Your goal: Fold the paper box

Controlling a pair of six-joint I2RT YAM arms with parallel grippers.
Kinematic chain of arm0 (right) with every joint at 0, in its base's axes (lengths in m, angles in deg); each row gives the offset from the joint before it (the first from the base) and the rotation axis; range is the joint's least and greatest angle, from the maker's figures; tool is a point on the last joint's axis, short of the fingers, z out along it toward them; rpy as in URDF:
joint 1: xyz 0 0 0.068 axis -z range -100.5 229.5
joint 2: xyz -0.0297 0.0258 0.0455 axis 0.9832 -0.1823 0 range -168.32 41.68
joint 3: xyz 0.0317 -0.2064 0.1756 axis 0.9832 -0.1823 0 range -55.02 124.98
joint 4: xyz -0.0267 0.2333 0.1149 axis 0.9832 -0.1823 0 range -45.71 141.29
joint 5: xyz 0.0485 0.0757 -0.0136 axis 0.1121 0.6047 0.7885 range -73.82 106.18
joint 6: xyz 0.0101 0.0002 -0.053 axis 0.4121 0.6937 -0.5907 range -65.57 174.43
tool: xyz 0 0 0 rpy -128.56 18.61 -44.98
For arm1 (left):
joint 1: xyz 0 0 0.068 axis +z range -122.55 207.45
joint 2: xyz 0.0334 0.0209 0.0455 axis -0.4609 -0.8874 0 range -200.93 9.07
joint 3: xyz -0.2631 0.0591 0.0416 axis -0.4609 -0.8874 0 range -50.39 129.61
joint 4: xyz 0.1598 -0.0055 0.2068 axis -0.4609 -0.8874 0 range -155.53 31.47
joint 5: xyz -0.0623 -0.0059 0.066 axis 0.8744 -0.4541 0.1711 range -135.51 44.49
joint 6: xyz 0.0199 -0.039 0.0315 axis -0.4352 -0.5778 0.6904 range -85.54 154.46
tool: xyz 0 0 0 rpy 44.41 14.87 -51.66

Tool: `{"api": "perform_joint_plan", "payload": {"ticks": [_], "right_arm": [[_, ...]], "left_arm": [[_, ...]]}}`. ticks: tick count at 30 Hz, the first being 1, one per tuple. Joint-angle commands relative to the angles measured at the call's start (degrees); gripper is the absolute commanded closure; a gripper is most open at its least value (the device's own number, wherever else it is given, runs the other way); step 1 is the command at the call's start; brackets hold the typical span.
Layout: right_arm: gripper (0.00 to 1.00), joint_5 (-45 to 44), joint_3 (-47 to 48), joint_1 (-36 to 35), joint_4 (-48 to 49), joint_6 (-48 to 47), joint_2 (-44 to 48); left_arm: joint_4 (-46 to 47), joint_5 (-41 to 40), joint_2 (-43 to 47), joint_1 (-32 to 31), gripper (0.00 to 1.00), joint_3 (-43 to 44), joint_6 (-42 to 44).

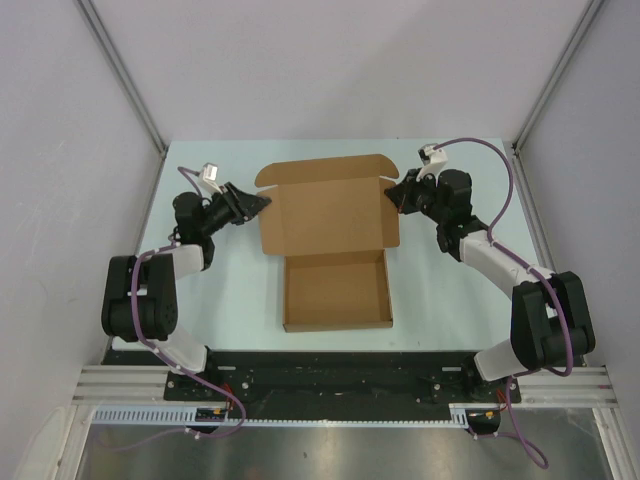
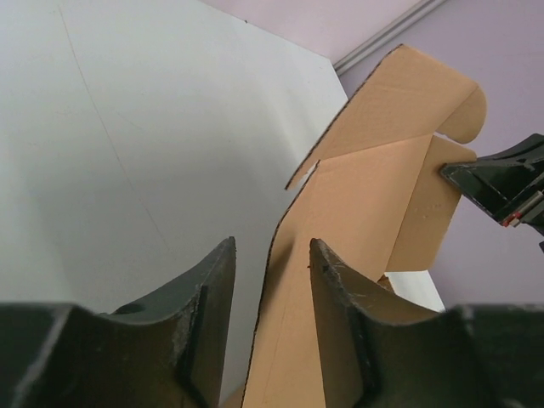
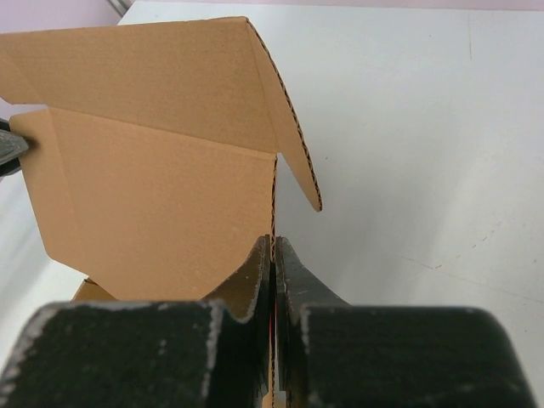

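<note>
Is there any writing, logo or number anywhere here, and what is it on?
None can be read.
The box is plain brown cardboard, unprinted on every face shown.
The table bears no lettering.
Any marking on the rail is too small to tell.

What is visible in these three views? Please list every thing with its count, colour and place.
paper box: one, brown, middle of the table, tray open, lid open at the far side
table: one, pale green, under the box
walls: three, white, around the table
base plate: one, black, near edge, under both arms
left arm: one, black and white, left of the box
right arm: one, black and white, right of the box
left gripper: one, black, jaws apart around the lid's left edge
right gripper: one, black, shut on the lid's right edge
</note>
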Motion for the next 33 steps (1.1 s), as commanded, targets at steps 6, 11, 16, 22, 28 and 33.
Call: {"api": "perform_joint_plan", "payload": {"ticks": [6,11,16,22,28,33], "right_arm": [[1.0,-1.6,0.0,-1.3,-1.0,-1.6,2.6],[1.0,-8.3,-0.1,-3.4,-4.3,-2.7,5.2],[1.0,-21.0,0.0,-8.4,-9.9,-2.4,8.2],[1.0,-37.9,0.0,-17.1,-13.4,-1.9,9.9],[1.0,-49.8,-0.2,-21.7,-16.0,2.0,7.9],[1.0,-57.7,-1.7,-26.5,-15.6,2.5,7.5]], "left_arm": [[1.5,-0.2,2.9,-1.7,0.76,2.1,2.5],[-7.5,-6.9,9.7,-6.5,0.88,1.8,11.5],[-11.5,-17.4,18.3,-11.8,0.93,-1.4,16.5],[-15.2,-34.3,25.6,-19.7,0.94,-3.9,20.3],[-16.3,-54.4,27.3,-28.9,0.98,-5.6,25.0],[-13.9,-65.8,26.1,-34.4,1.0,-7.5,26.5]]}}
